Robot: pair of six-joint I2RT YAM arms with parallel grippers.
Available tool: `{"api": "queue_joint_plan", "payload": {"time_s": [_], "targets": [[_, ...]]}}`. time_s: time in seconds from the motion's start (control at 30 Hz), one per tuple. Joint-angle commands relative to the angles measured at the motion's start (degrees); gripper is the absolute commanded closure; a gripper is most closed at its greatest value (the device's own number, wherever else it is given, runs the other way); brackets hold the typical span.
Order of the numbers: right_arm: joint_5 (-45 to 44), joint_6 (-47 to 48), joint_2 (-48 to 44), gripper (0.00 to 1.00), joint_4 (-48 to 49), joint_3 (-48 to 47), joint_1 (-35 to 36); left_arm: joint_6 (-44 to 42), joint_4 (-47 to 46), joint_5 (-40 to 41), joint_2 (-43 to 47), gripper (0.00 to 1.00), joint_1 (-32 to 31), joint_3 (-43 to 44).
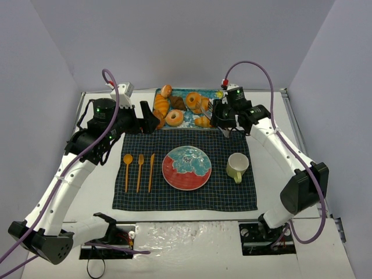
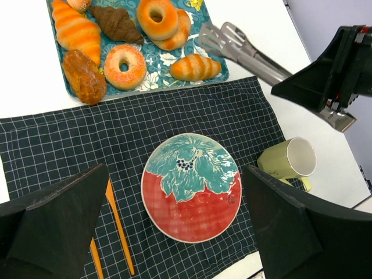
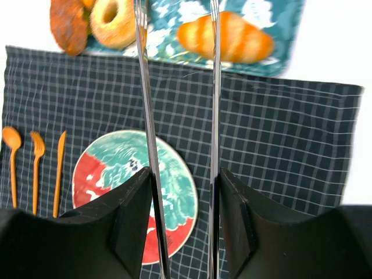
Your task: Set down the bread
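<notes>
Lab booth: bare grey walls (image 1: 174, 40)

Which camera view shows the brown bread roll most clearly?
The left wrist view: the bread shows whole, close and unobstructed. The right wrist view cuts off its top at the picture's edge; the top external view shows it only small and far.

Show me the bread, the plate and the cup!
bread (image 2: 84, 75): left wrist view, middle of its brown top.
plate (image 2: 190, 187): left wrist view, bare middle of its face.
cup (image 2: 278, 164): left wrist view, its outer side.
</notes>
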State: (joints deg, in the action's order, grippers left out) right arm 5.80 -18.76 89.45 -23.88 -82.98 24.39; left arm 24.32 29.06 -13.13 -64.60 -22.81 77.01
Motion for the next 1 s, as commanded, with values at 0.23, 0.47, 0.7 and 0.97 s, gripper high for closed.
{"api": "queue_joint_plan", "payload": {"time_s": [0.23,0.47,0.7,0.97], "targets": [[-3.7,-0.7,6.0,0.57,2.7,-8.1,9.2,-0.1,-2.2,3.1,2.2,0.03,0.3,2.2],[-5.1,-0.9,11.7,0.58,3.0,-12.8,11.9,-0.4,-1.0,4.2,2.9,0.03,0.3,3.5],[-8.2,-1.3,17.2,0.58,3.0,-18.8,14.7,-1.1,0.7,4.9,3.1,0.03,0.4,5.3],[-9.0,-1.5,22.4,0.58,3.1,-24.0,16.4,-1.8,2.3,5.9,3.4,0.03,0.4,6.9]]}}
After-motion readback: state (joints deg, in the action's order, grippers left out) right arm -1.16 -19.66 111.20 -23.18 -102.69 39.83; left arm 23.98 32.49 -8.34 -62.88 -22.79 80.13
